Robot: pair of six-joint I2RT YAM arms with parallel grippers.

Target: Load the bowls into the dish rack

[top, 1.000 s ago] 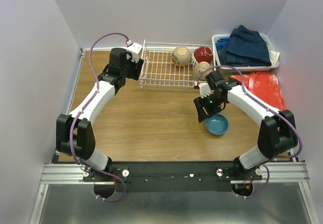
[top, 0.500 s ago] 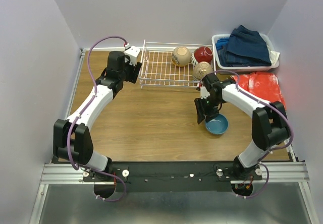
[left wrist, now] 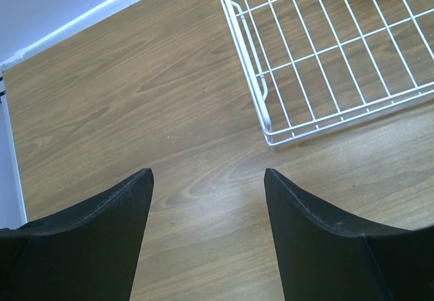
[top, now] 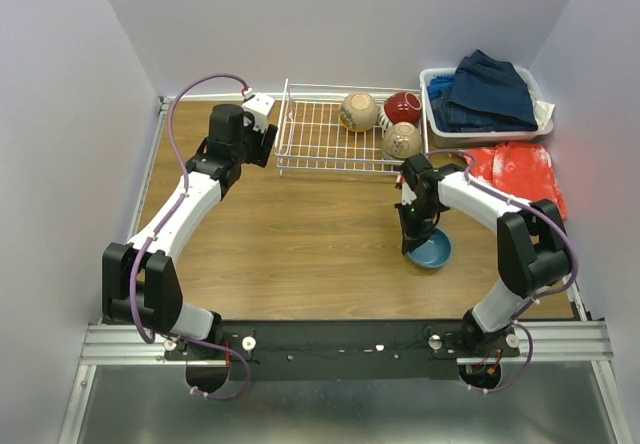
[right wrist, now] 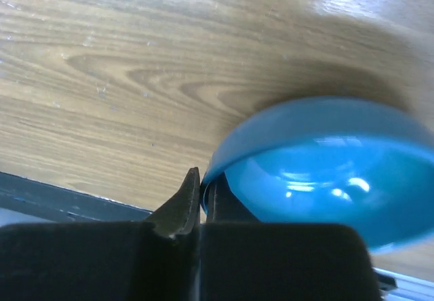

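Observation:
A blue bowl (top: 432, 252) sits on the wooden table right of centre. My right gripper (top: 412, 240) is shut on its near-left rim, one finger inside and one outside; the right wrist view shows the blue bowl (right wrist: 325, 172) pinched at the right gripper (right wrist: 203, 196). The white wire dish rack (top: 320, 136) stands at the back. It holds a tan bowl (top: 358, 111), a red bowl (top: 403, 105) and a second tan bowl (top: 402, 141) at its right end. My left gripper (left wrist: 207, 179) hangs open over bare wood, just off the dish rack (left wrist: 325, 57) and its left corner.
A white plastic basket (top: 436, 114) of blue clothes stands at the back right. A red cloth (top: 520, 172) lies in front of it. Grey walls close in the table on three sides.
My right gripper has dropped onto the blue bowl's rim and shut on it. The left arm has drifted slightly left along the rack's end.

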